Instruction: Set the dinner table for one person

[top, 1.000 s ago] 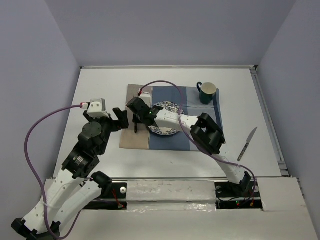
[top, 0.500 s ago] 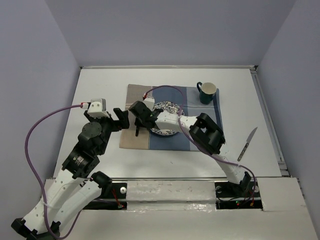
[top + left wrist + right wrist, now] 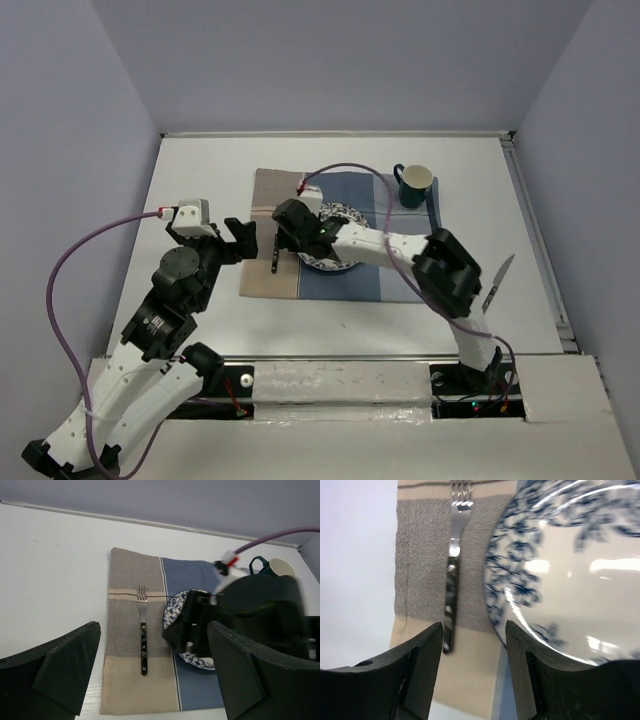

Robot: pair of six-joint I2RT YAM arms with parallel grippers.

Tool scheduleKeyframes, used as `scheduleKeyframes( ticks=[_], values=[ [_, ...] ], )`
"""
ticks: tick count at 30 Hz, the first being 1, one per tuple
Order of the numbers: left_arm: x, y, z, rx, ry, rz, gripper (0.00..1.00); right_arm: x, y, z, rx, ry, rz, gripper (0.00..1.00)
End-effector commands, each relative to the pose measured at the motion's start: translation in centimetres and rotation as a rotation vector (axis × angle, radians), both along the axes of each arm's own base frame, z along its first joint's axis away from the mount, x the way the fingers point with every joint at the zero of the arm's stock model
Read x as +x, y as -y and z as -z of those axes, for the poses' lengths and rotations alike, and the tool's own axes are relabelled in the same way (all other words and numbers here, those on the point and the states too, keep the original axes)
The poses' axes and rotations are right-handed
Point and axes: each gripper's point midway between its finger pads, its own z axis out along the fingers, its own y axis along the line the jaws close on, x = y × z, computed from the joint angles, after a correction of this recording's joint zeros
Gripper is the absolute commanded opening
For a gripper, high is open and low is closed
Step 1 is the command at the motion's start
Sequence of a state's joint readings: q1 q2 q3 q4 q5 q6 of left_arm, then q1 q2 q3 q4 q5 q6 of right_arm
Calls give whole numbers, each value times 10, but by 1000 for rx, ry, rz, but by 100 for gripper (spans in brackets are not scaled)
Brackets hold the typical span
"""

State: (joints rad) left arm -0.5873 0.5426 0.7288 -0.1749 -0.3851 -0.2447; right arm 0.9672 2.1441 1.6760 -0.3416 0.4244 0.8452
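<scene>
Right gripper [image 3: 475,630] has drawn back over the plate [image 3: 580,580], jaws apart, empty; fork [image 3: 451,575] lies just beside it on the placemat [image 3: 125,570], on the table [image 3: 50,555].

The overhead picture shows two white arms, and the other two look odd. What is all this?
Two robot arms are bolted to a white table. The overhead picture comes from a fixed camera above; the other two come from a camera on each wrist, so the dark shapes at the bottom are that arm's own fingers. On the table lies a placemat with a fork, a plate and a mug; a knife lies on the bare table to its right. The left gripper and right gripper are both open, holding nothing.
</scene>
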Motion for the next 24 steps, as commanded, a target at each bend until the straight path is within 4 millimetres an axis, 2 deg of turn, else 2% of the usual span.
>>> scheduleKeyframes(
  ticks=[1,2,3,4,5,6,7,8,9,10,11,12,14,16,18,20,23,24],
  values=[
    [-6,3,-20,-50,74,26,99,2,109,-87,-24,175,174,57],
    [-8,3,-23,-57,84,32,99,13,155,-86,-51,183,271,56],
    [-10,2,-26,-62,92,33,99,8,192,-112,17,210,351,52],
    [-13,5,-27,-67,98,48,99,4,227,-102,12,178,419,51],
    [-15,4,-30,-73,108,48,99,-14,266,-62,-30,97,464,49],
    [-18,2,-34,-84,123,43,99,-17,319,-71,10,105,608,47],
    [-20,1,-35,-84,127,45,99,-27,345,-61,-5,85,669,47],
    [-22,3,-36,-89,130,52,99,-46,373,-38,-52,38,723,47],
    [-25,1,-38,-94,138,49,99,-61,410,-36,-77,17,830,48],
    [-26,2,-38,-94,140,57,99,-66,427,-28,-96,4,889,48],
    [-29,4,-41,-101,146,67,99,-87,448,-16,-138,-50,942,49],
    [-31,4,-43,-108,152,75,99,-99,473,-8,-118,-95,1060,51],
    [-36,5,-47,-120,165,89,99,-110,480,-1,-61,-138,1095,55],
    [-38,6,-48,-123,171,95,99,-119,496,6,-30,-162,1175,58],
    [-40,9,-48,-124,168,107,99,-120,504,7,-34,-189,1196,60],
    [-42,10,-47,-125,167,113,99,-130,514,13,-41,-238,1240,61],
    [-45,9,-50,-137,177,119,99,-136,521,20,-10,-291,1258,63],
    [-46,8,-51,-141,180,120,99,-139,522,25,-30,-324,1244,67]
  ],
)
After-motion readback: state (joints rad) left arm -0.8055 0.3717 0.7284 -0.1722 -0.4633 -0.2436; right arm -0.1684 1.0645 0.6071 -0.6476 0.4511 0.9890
